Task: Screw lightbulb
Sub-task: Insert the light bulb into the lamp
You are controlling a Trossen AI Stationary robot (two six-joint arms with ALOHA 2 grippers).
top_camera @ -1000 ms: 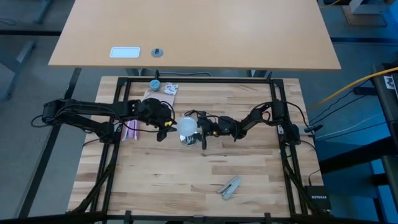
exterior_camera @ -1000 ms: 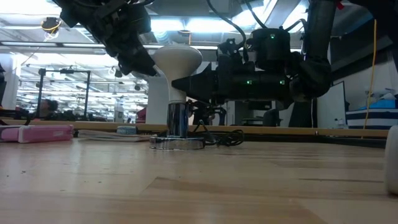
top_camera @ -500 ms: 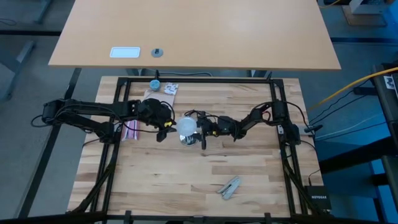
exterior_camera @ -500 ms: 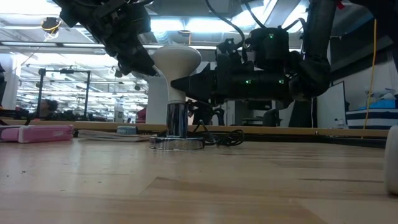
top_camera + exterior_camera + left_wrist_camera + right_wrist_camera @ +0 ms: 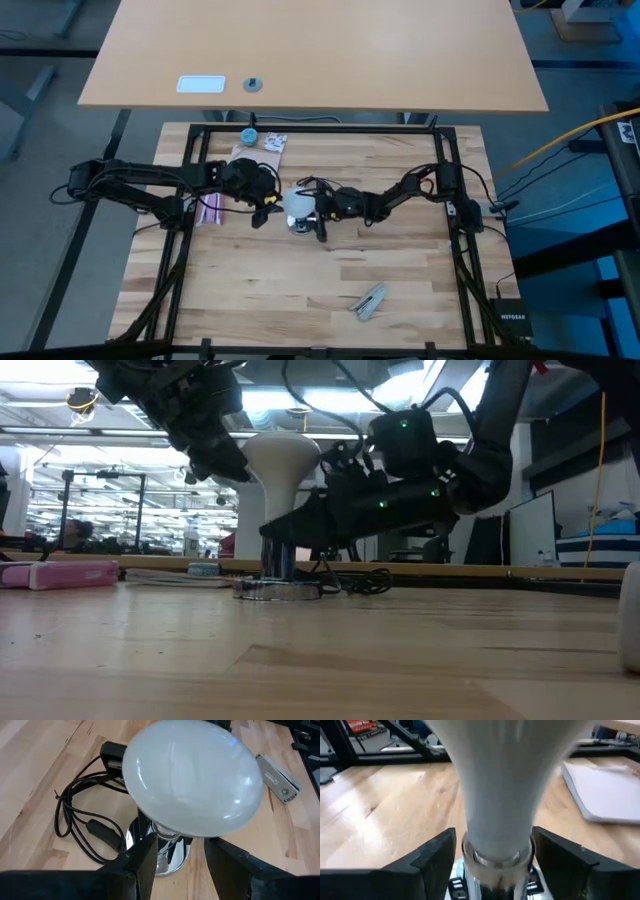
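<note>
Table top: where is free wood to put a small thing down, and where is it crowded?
Free: the near left part of the table, beside the grey object, and the far right part. Crowded: the middle, where the lightbulb stands between the left tool and the right tool.

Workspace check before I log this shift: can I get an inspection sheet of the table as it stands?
Surface: wooden table, no spills seen.
Job's things: lightbulb upright in chrome socket.
Clutter: pink case, blue cap, grey tool.
Grippers: left gripper by the bulb's globe, not touching; right gripper open, astride the bulb's neck.
Cables: black cord coiled beside the socket.
Surroundings: tan desk beyond the table; a person far off in the low view.
</note>
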